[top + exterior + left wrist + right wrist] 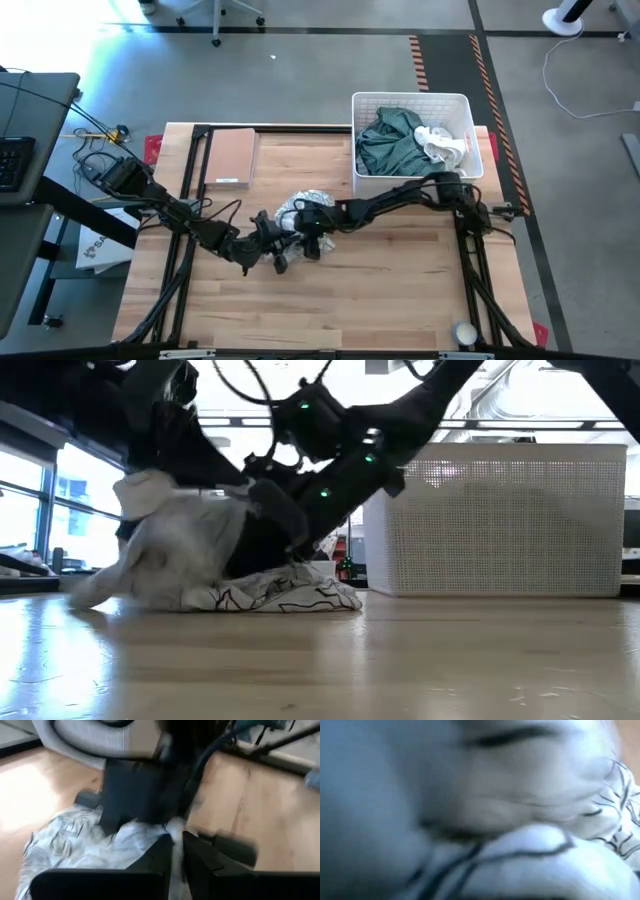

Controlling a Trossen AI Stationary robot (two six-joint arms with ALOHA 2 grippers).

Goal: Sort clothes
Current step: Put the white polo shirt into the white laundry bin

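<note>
The left wrist view shows the left claw (pixel 176 851) pinching white garment (pixel 75 845).

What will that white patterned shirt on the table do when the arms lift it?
Probably sag and drape: the white patterned shirt lies crumpled in soft folds. The left gripper pinches only a thin fold, so the rest would likely trail on the table. It looks light.

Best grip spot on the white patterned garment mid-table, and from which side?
Probably the raised bunched fold at the top of the white, dark-line-patterned fabric garment, from above. It lies crumpled on the wooden table, edges flat, so only the hump gives the end effector something to pinch.
</note>
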